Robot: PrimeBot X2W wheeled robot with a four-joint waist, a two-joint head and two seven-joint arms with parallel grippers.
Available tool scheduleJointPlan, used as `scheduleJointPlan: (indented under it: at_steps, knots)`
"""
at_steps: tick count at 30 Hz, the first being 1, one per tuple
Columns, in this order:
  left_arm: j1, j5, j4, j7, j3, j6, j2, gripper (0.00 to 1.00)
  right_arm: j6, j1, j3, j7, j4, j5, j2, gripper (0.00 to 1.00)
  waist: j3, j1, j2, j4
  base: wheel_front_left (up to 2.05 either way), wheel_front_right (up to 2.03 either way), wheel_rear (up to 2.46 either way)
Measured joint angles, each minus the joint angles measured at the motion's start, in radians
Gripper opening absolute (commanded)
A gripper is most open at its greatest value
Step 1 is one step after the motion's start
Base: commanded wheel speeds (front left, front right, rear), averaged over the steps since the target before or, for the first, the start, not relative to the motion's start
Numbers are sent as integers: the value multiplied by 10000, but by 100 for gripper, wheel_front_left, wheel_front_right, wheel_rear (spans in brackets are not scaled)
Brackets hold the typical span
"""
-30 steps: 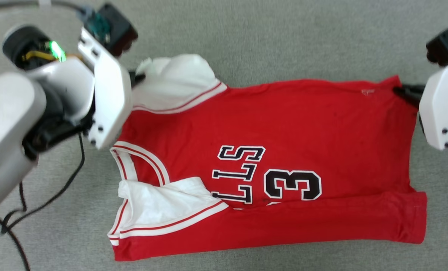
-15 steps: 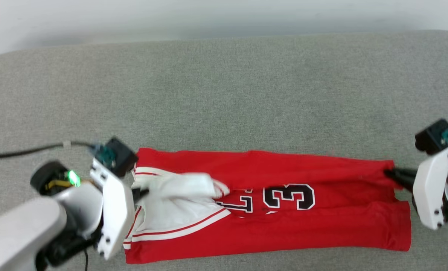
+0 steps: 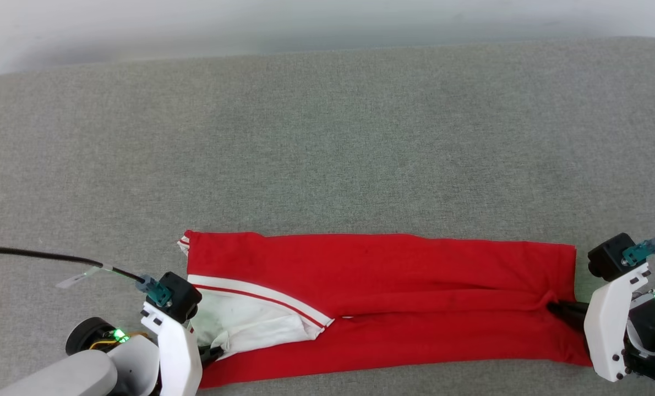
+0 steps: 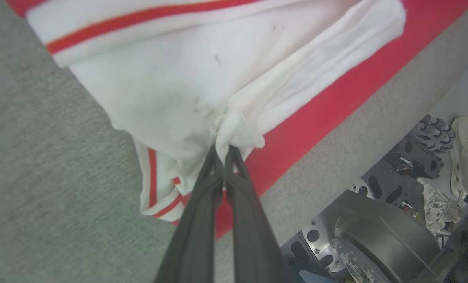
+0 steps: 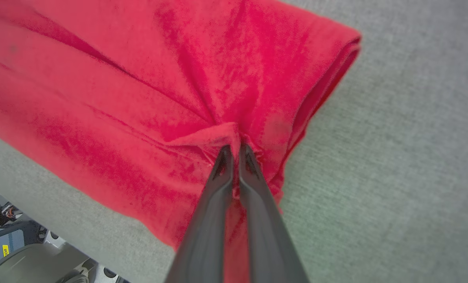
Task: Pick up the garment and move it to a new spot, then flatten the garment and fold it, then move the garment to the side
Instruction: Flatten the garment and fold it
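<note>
Garment (image 3: 382,275): red jersey, folded into a long band along the near edge of the table (image 3: 327,137); soft, light, limp, likely to sag between holds. Left gripper (image 4: 222,151) pinched shut on the white sleeve (image 3: 245,324), right gripper (image 5: 234,151) likewise on the red hem (image 3: 572,286); both ends seem the sensible holds.

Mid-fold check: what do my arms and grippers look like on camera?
The left gripper and right gripper each have two long, thin, dark grey fingers tapering to points. Behind each sits a white bracket with black screws, a black camera block with a teal plug, and a green light. A black cable runs to the left one.
</note>
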Motion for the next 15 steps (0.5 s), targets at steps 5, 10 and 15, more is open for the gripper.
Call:
scheduleJointPlan:
  at_steps: [5, 10, 15]
  knots:
    - [123, 545, 52, -1308, 297, 351, -13, 100, 2, -4, -362, -763, -336, -109, 27, 100, -296, 1, 0, -24, 0, 0, 0]
    - [548, 832, -391, -3214, 1034, 1350, 113, 100, 2, 17, -1302, -1298, -1003, 4, -326, 100, -502, 1, 0, -93, 0, 0, 0]
    - [855, 1375, -270, -4999, 1632, 2504, -52, 100, 0, 394, -2832, -1933, -748, 343, -311, 100, -495, 1, 0, -1, 0, 0, 0]
